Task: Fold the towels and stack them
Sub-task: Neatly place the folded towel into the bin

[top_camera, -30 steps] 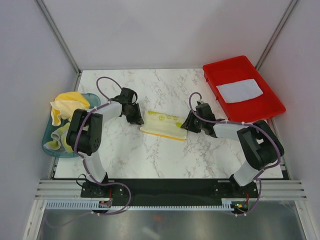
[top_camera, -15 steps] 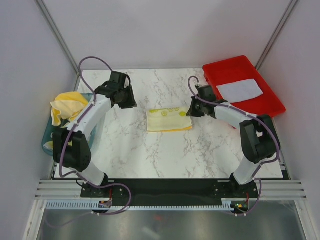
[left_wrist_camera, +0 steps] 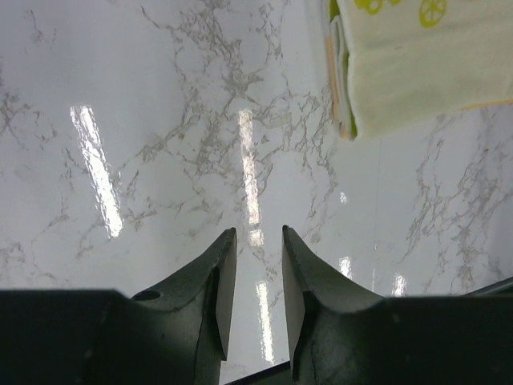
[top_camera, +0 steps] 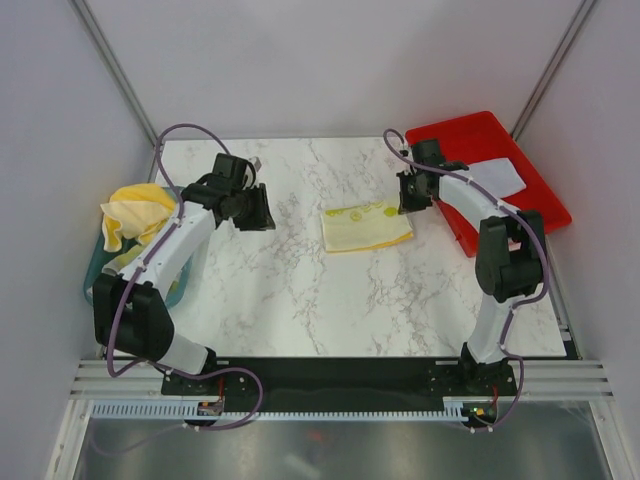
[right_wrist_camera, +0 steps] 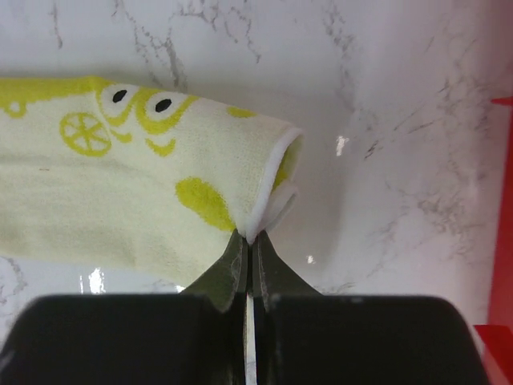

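Note:
A folded pale-yellow towel with lemon prints (top_camera: 367,227) lies on the marble table, right of centre. My right gripper (top_camera: 408,203) is shut on the towel's right edge (right_wrist_camera: 268,204), next to the red tray. My left gripper (top_camera: 258,213) is empty, its jaws a small gap apart, well left of the towel; the towel's end shows at the top right of the left wrist view (left_wrist_camera: 417,64). A folded white towel (top_camera: 487,178) lies in the red tray (top_camera: 510,220). Crumpled yellow towels (top_camera: 135,212) fill the teal basket at the left.
The teal basket (top_camera: 100,285) stands at the table's left edge. The red tray sits at the back right corner. Grey walls and metal posts enclose the table on three sides.
My right gripper has dragged the folded towel to the right, toward the red tray. My left gripper has let go of it and drawn back to the left.

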Action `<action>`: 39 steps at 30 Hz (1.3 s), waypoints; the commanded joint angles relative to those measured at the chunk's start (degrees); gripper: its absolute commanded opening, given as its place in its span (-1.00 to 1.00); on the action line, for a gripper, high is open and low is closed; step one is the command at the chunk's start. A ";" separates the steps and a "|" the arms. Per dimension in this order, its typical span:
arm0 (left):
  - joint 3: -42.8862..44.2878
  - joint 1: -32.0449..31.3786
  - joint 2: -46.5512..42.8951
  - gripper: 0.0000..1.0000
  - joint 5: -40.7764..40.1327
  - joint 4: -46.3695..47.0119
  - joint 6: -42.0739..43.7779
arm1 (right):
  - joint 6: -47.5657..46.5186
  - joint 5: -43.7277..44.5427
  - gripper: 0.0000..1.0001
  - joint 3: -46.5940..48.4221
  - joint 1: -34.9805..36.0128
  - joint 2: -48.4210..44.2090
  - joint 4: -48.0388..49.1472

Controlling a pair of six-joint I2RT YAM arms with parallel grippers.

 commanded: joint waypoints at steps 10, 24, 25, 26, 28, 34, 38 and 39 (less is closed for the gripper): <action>-4.22 -0.10 0.68 -0.26 8.89 3.06 3.73 | -11.84 7.56 -1.00 20.01 -9.32 8.47 -14.77; -4.22 -0.19 0.24 -0.26 8.63 3.06 3.90 | -19.84 12.57 -1.00 33.47 -14.86 12.43 -19.61; -4.13 -0.10 0.07 -0.26 8.63 3.07 3.90 | -20.28 12.57 -1.00 34.17 -15.21 12.60 -19.61; -4.13 -0.10 0.07 -0.25 8.72 3.07 3.90 | -20.63 12.31 -1.00 35.48 -16.26 12.78 -20.13; -3.96 -0.10 -0.02 -0.25 8.72 2.98 3.90 | -21.43 11.52 -1.00 37.07 -17.32 13.83 -20.57; -3.51 -0.01 0.15 -0.25 8.10 3.06 4.16 | -23.18 9.94 -1.00 40.85 -21.01 16.20 -21.19; -3.43 -0.10 0.42 -0.26 8.19 2.89 4.34 | -24.85 9.05 -1.00 43.13 -23.12 18.14 -21.28; -3.43 -0.01 0.42 -0.26 8.28 2.89 4.34 | -24.94 8.96 -1.00 43.40 -23.65 19.01 -21.19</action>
